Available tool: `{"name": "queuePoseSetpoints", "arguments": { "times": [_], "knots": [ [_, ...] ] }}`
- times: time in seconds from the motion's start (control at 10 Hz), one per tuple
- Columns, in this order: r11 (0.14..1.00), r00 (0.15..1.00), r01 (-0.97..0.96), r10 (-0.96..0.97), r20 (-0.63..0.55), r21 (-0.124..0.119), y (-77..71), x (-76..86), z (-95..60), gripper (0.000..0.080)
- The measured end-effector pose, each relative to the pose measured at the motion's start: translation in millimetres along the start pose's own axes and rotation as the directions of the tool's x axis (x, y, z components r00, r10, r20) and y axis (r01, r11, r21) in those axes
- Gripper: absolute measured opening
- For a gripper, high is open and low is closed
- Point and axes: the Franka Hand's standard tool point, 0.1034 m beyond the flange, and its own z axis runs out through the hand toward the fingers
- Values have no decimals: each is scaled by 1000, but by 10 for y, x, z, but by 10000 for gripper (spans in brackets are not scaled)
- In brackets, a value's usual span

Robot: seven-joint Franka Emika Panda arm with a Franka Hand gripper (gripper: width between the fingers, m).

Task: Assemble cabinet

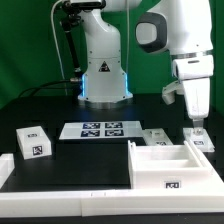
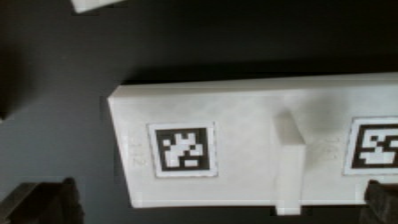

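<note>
The cabinet (image 1: 150, 180) lies on the black tabletop (image 1: 60, 170), in the corner formed by the near edge and the edge at the exterior view's right. It is a white box, open at the top, with one marker tag on its front wall.

The gripper (image 1: 197, 128) hangs close above a flat white part (image 1: 205, 141), which lies near the edge at the exterior view's right, just behind the cabinet. In the wrist view the dark fingers (image 2: 39, 203) stand wide apart and they hold nothing. Below them is the white part (image 2: 267, 120), with two tags and a raised rib between them.

The marker board (image 1: 100, 129) lies flat in the middle of the tabletop. A small white block (image 1: 33, 141) with a tag stands near the edge at the exterior view's left.
</note>
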Motion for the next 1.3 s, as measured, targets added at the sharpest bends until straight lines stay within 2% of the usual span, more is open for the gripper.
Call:
{"name": "queuePoseSetpoints", "arguments": {
  "times": [0.2,0.3,0.5,0.7,0.8,0.9,1.0,1.2,1.3],
  "knots": [
    [1000,1000,1,-1,1,1,3,-11,8,797],
    [1000,1000,11,-11,6,3,71,-82,55,797],
    [1000,1000,-1,1,-10,21,-47,-43,216,797],
    [1000,1000,-2,2,-12,25,-75,-47,255,797],
    [1000,1000,0,0,-13,27,-86,-38,259,683],
    [1000,1000,1,0,-13,27,-87,-36,259,535],
    [1000,1000,1,-1,-13,27,-88,-37,259,535],
    [1000,1000,1,-1,-12,28,-91,-39,260,168],
    [1000,1000,2,-1,-12,29,-94,-46,263,168]
  ]
}}
